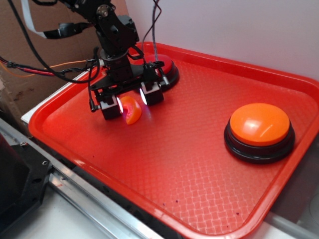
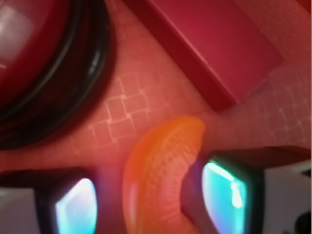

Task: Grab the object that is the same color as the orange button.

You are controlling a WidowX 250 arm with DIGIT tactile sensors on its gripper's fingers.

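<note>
- My gripper [image 1: 131, 102] is standing with its jaws apart, the orange segment [image 1: 132, 110] sitting between the lit pads [image 2: 226, 194]; neither pad is touching it, each is showing a gap.
- I am hovering over a red textured tray [image 1: 164, 164], with cardboard behind and a white wall beyond.
- The segment is lying on the tray directly under my gripper, near the red button [image 1: 167, 65] and red block [image 2: 214, 44], well apart from the orange button [image 1: 259, 127].

Crescent piece [image 1: 132, 110] between hand [image 1: 131, 99] fingers
</note>
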